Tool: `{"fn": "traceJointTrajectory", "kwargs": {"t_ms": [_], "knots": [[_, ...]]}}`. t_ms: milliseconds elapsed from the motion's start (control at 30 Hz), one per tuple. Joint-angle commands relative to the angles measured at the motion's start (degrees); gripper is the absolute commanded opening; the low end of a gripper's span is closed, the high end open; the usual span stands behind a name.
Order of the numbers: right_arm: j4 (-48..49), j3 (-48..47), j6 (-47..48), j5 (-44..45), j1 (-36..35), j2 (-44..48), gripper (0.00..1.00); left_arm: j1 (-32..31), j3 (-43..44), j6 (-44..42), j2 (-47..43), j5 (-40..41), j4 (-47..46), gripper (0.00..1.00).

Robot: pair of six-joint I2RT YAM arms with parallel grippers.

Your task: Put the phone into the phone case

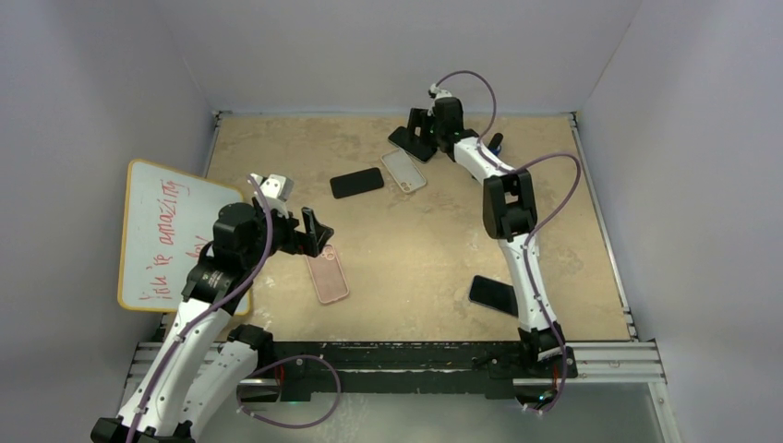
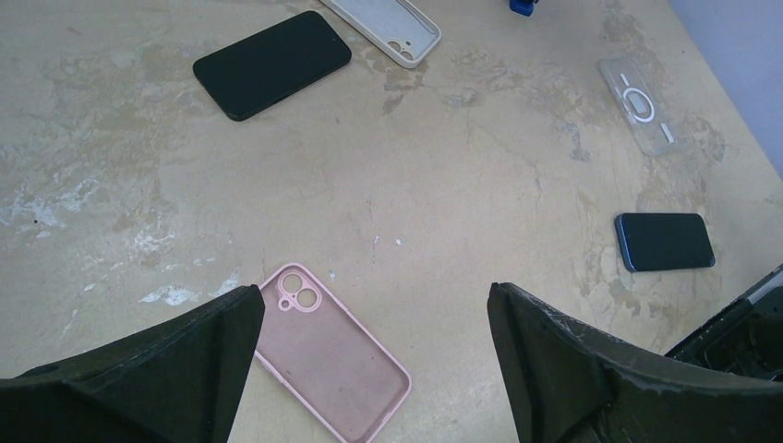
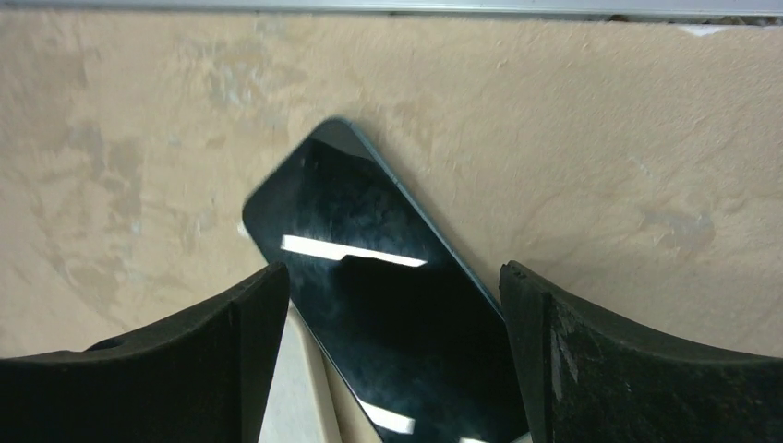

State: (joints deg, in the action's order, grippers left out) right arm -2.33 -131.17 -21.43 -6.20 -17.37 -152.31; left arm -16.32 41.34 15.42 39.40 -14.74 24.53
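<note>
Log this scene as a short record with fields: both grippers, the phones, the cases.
left gripper: open, above the pink rectangular phone case
right gripper: open, one finger on either side of the dark glossy phone, which lies flat
other phones: flat black phone; blue-edged phone, lying alone
other cases: cream phone case beside the flat black phone; clear plastic case, apart

The tan table (image 1: 415, 240) bears a pink case (image 1: 328, 274), a white case (image 1: 403, 170), a black phone (image 1: 356, 182) and a blue phone (image 2: 665, 242).
</note>
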Motion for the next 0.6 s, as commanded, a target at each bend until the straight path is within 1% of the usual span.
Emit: {"fn": "traceJointTrajectory", "kwargs": {"t_ms": [0,133,200,300,467,567], "knots": [[-7.8,4.9,10.3,-1.5,-1.6,3.3,0.85,-0.4,-0.3,0.0,-0.6,0.2,-1.4,0.96],[-9.2,5.8,16.4,4.7,-3.6,4.1,0.85,-0.4,-0.3,0.0,-0.3,0.0,-1.6,0.97],[-9.2,6.4,19.1,6.0,-4.5,4.3,0.85,-0.4,-0.3,0.0,-0.2,0.0,-1.6,0.97],[-9.4,6.5,21.2,11.0,-5.8,4.0,0.85,-0.4,-0.3,0.0,-0.1,0.0,-1.6,0.96],[-9.4,7.3,20.9,11.3,-6.2,4.3,0.83,-0.4,-0.4,0.2,0.0,0.1,-1.7,0.96],[-8.6,10.7,20.5,11.6,-6.4,6.1,0.81,-0.4,-0.4,0.2,0.4,0.0,-1.7,0.96]]}}
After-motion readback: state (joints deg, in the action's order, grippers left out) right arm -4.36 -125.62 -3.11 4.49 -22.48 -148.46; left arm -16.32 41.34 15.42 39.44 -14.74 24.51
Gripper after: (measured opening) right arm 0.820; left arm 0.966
